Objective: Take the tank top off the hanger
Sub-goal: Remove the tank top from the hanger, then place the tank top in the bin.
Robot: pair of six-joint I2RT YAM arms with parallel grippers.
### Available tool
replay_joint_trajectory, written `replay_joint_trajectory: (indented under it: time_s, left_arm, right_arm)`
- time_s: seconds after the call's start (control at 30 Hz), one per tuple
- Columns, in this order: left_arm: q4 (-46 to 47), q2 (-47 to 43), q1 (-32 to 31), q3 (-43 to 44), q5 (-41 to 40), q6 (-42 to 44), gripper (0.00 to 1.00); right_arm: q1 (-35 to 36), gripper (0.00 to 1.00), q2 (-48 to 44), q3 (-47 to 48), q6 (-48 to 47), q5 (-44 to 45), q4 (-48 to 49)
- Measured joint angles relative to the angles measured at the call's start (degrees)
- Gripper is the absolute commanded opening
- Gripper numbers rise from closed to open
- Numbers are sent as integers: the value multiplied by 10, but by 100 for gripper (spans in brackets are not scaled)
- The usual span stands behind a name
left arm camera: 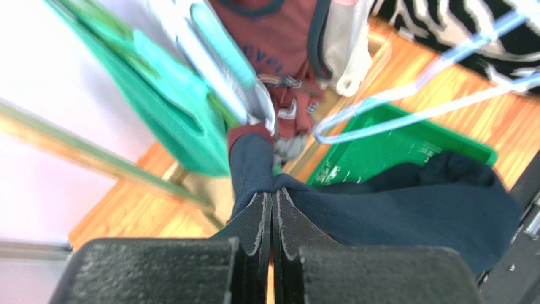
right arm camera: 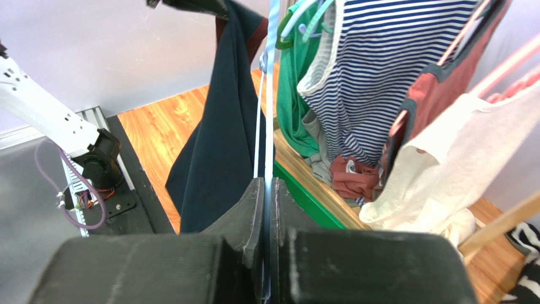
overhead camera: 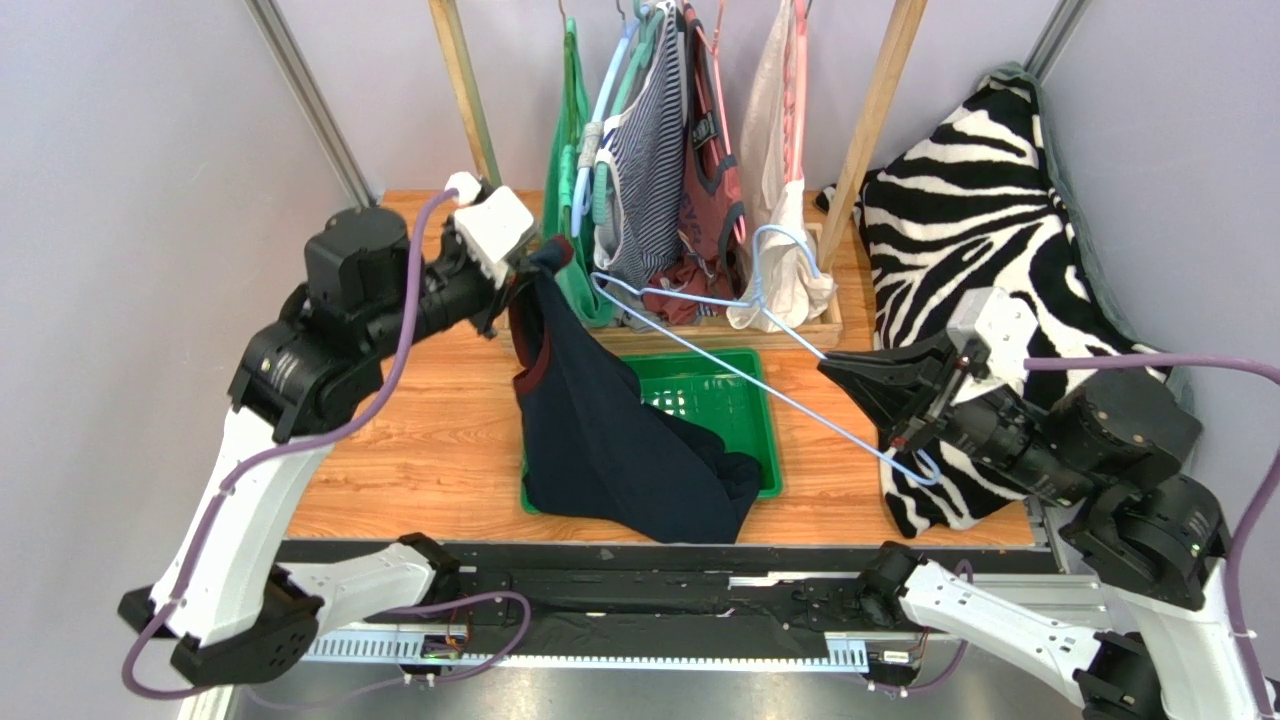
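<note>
your left gripper (left arm camera: 272, 201) is clenching a pinch of the navy tank top (overhead camera: 616, 435) near its shoulder, up by the rack, and the rest of the garment is draping down over the green basket (overhead camera: 747, 393). your right gripper (right arm camera: 266, 190) is clamping the pale blue hanger (overhead camera: 721, 357), which is slanting across toward the garment. the strap is clear of the hanger's far tip. you are probably best lowering the top into the green basket and letting go. the wooden table (overhead camera: 406, 450) is carrying the basket. behind it, the striped top (overhead camera: 649, 150) and other hung clothes are crowding close, and the zebra cloth (overhead camera: 977, 210) is lying beside your right arm.
</note>
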Motion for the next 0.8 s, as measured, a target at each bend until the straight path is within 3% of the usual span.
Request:
replay_joint_trajectory:
  time_s: [0.33,0.43,0.53,0.57,0.63,0.67,0.8]
  left_arm:
    - [-6,169,-21,268,38,-10,0]
    - [3,183,-21,292,39,-8,0]
    - [12,167,-24,250,49,-7,4]
    - [14,156,-26,223,54,-6,28]
    - [6,136,-35,166,69,2,58]
    - [2,129,-41,145,76,6,94]
    - [-39,113,-64,79,96,20,96]
  right_arm:
    - [0,0,-82,22,2,52,-17]
    - [0,0,-81,28,3,68,-11]
    - [0,0,-75,31,4,82,-8]
    - [0,0,-72,33,5,84,-7]
    - [0,0,-63,42,7,86,-6]
    - [0,0,-52,55,7,86,-6]
    - [0,0,-28,70,15,79,2]
